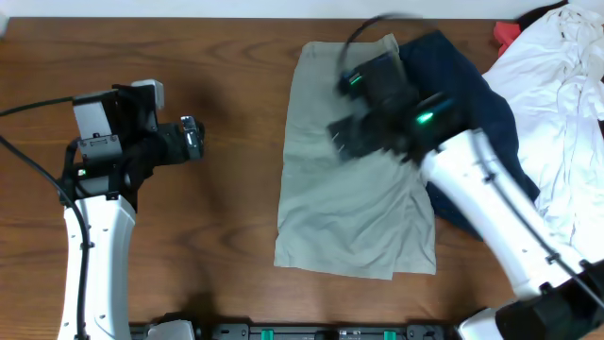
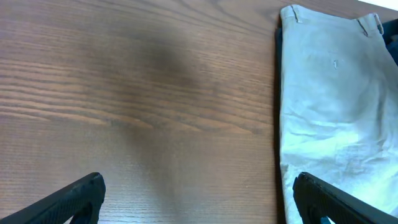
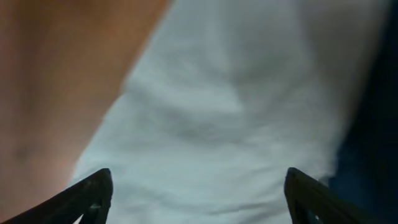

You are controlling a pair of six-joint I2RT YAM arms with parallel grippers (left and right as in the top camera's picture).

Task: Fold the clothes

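Here, left gripper [image 2: 198,194] and right gripper [image 3: 199,194] are gaping empty, the right hovering over the shorts [image 1: 349,203]; a navy garment [image 1: 477,99] is crowding alongside.

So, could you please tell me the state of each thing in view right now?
shorts: lying flat, wrinkled, ungripped.
left hand: open, empty.
right hand: open, empty, above the shorts.
navy garment: lying flat beside the shorts.
white cloth: crumpled.
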